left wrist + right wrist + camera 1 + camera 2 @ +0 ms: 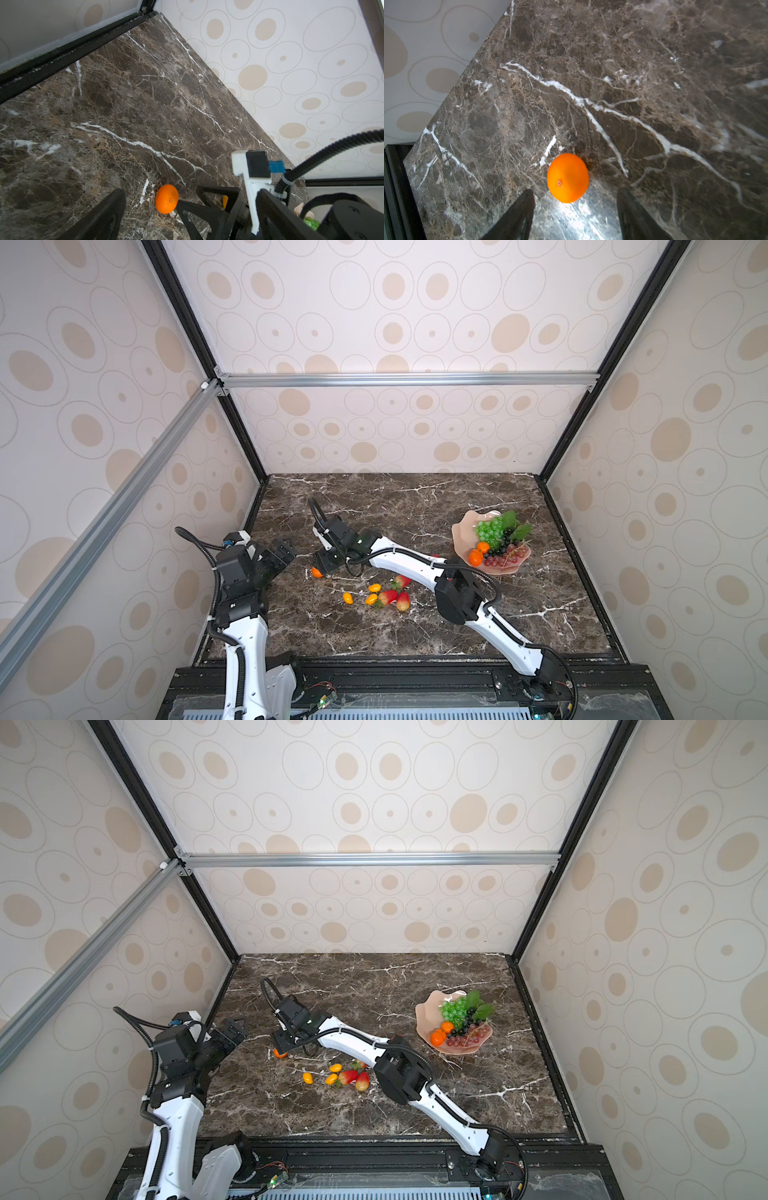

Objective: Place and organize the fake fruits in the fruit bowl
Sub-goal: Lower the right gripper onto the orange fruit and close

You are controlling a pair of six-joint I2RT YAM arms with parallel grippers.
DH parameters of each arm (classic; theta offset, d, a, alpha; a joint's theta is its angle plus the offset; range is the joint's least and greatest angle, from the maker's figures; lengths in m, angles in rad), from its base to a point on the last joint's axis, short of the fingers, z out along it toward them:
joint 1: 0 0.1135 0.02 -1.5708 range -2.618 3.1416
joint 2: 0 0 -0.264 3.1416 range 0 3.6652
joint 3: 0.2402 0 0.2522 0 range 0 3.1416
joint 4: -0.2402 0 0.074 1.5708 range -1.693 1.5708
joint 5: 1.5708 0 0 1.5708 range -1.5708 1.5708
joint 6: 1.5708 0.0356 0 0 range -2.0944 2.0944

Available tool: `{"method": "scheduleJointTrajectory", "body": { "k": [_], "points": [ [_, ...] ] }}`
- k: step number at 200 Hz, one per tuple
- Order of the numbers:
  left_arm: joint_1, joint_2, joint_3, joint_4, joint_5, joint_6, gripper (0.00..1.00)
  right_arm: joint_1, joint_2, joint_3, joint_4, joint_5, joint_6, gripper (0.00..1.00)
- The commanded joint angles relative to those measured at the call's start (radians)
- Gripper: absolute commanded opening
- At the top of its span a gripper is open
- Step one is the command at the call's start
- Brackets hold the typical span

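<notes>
One orange [568, 178] lies on the marble at the left, also seen in both top views [316, 572] [280, 1053]. My right gripper [576, 194] reaches across to it and stands open, the fruit just ahead of its fingertips [529, 199] and untouched. My left gripper [286, 549] hangs open and empty close by, looking at the same orange [166, 198]. The pink fruit bowl [461, 531] at the right holds green grapes [490, 529], dark grapes [505, 541], red grapes [505, 558] and two oranges [478, 553].
Loose on the table's middle front are three yellow-orange oval fruits [375, 587] [348, 598] [371, 599] and strawberries [388, 596] [402, 601]. The right arm [407, 564] stretches over them. The enclosure's left wall [249, 506] and black frame rail stand near both grippers.
</notes>
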Motion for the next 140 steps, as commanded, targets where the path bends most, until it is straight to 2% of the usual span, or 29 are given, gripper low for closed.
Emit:
{"method": "scheduleJointTrajectory", "body": {
  "k": [1,78,140],
  "points": [
    [0.009,-0.010,0.006,-0.013,0.042,0.024,0.98,0.013,0.053,0.097,-0.087,-0.018,-0.015,0.66],
    [0.013,-0.016,0.006,-0.016,0.055,0.030,0.98,0.032,0.167,0.234,-0.097,-0.015,-0.042,0.65],
    [0.013,-0.004,0.008,-0.004,0.071,0.032,0.98,0.037,0.198,0.240,-0.093,0.017,-0.059,0.64]
  ]
}}
